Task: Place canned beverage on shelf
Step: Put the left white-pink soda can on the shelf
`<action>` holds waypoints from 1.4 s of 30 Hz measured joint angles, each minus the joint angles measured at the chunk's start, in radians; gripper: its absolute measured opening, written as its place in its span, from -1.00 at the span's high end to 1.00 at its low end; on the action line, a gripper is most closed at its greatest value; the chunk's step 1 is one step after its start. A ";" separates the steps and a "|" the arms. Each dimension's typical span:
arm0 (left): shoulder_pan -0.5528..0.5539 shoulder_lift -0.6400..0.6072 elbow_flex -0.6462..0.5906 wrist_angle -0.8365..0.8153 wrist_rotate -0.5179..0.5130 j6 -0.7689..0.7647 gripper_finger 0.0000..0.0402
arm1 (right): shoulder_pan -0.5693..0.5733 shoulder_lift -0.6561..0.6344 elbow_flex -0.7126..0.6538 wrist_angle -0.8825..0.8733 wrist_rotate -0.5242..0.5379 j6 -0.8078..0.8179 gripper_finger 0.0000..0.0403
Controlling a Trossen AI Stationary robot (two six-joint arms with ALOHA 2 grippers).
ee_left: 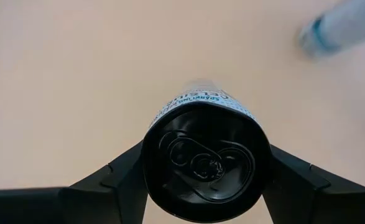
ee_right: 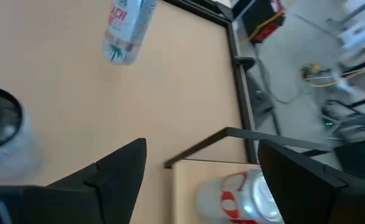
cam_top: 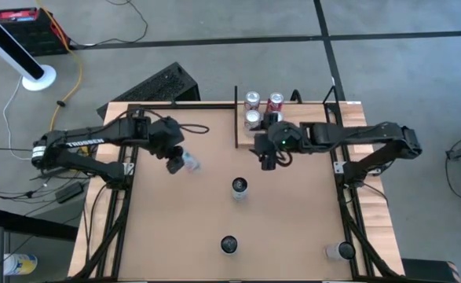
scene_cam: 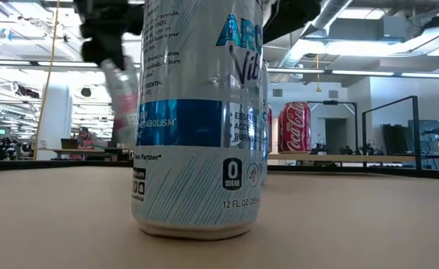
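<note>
My left gripper [cam_top: 175,162] is shut on a pale can with a black top [ee_left: 201,163], held above the table's far left part; in the low view the can [scene_cam: 122,90] hangs tilted. My right gripper [cam_top: 269,159] is open and empty, at the near side of the cans on the light-wood shelf [cam_top: 305,112] at the table's far edge. Four cans stand there on their bases: two silver ones [cam_top: 252,100] [cam_top: 252,119], a red one [cam_top: 275,102] and one mostly hidden under my right gripper. The right wrist view shows a red-and-white can [ee_right: 238,196] between its spread fingers, untouched. My left gripper pinches the can's side wall just below its black top [ee_left: 157,134], one finger on each side. The can's top faces back toward the wrist and its body reaches out past the fingertips. The can hangs tilted, clear of the table.
Three more cans stand on the tabletop: one at the middle [cam_top: 239,187], one at the near middle [cam_top: 228,245], which fills the low view [scene_cam: 197,119], and one at the near right [cam_top: 340,251]. Black frame rails [cam_top: 348,196] run along the table's sides.
</note>
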 joint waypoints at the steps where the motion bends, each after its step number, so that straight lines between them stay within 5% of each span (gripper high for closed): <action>1: 0.006 0.000 0.000 -0.031 0.007 0.001 -0.14 | -0.004 0.000 0.000 0.002 -0.010 0.003 -0.65; 18: 0.011 0.000 -0.040 -0.255 -0.035 -0.052 -0.15 | -0.004 0.002 -0.001 0.018 -0.014 0.011 -0.65; 27: 0.011 0.000 -0.042 -0.242 -0.047 -0.052 -0.76 | -0.004 0.003 -0.001 0.019 -0.015 0.012 -0.65; 38: 0.012 0.000 -0.043 -0.203 -0.091 -0.019 -0.82 | -0.004 0.003 -0.001 0.024 -0.020 0.012 -0.65; 42: 0.012 -0.004 -0.044 -0.106 -0.178 0.027 -0.82 | -0.005 0.003 -0.002 0.060 -0.067 0.009 -0.65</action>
